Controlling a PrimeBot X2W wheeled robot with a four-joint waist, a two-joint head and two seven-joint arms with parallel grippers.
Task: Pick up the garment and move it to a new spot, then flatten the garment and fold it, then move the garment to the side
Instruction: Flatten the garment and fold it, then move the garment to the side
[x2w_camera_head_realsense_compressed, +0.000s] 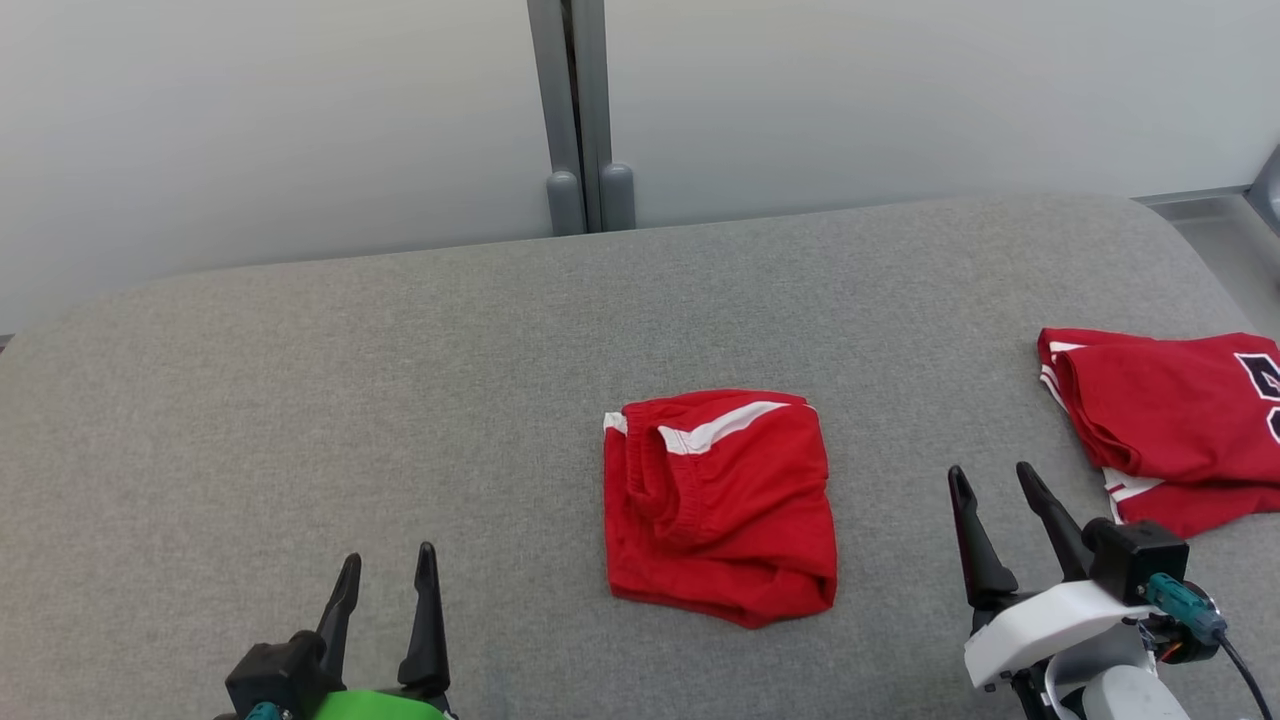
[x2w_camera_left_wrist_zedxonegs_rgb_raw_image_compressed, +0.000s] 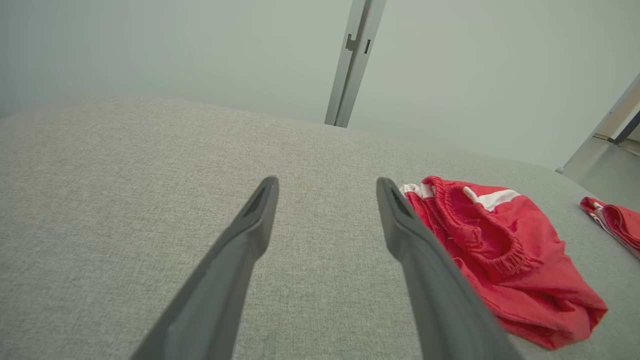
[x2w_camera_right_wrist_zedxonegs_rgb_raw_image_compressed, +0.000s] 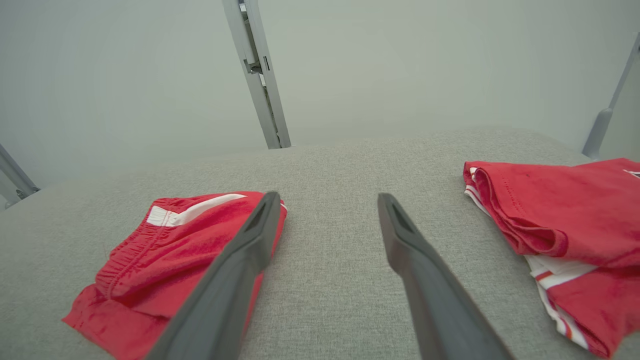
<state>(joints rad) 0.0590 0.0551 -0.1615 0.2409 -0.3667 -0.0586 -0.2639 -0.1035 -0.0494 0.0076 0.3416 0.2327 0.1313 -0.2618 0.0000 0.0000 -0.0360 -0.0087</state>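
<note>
Surface: grey fabric pad (x2w_camera_head_realsense_compressed: 300, 400) with rounded far corners, set against a pale wall.
Post: a grey upright (x2w_camera_head_realsense_compressed: 575, 100) behind the pad's far edge, about mid-width.
Shorts: red shorts (x2w_camera_head_realsense_compressed: 718, 505) lie near the middle of the pad, folded into a rough square. The elastic waistband shows on their left part and a white stripe runs along the far edge. The near edge is rumpled.
Jersey: a second red garment, a folded jersey (x2w_camera_head_realsense_compressed: 1170, 420), lies at the pad's right end, well apart from the shorts. It has white trim and part of a dark mark, cut off by the head view's edge.
Left gripper: the left gripper (x2w_camera_head_realsense_compressed: 389, 555) is low and to the left of the shorts, clear of them. Its jaws are spread wide with nothing between them, only bare pad.
Right gripper: the right gripper (x2w_camera_head_realsense_compressed: 991, 470) sits between shorts and jersey, nearer the jersey and touching neither. Its jaws are apart and empty.
Right wrist view: one finger crosses in front of the shorts' edge.
</note>
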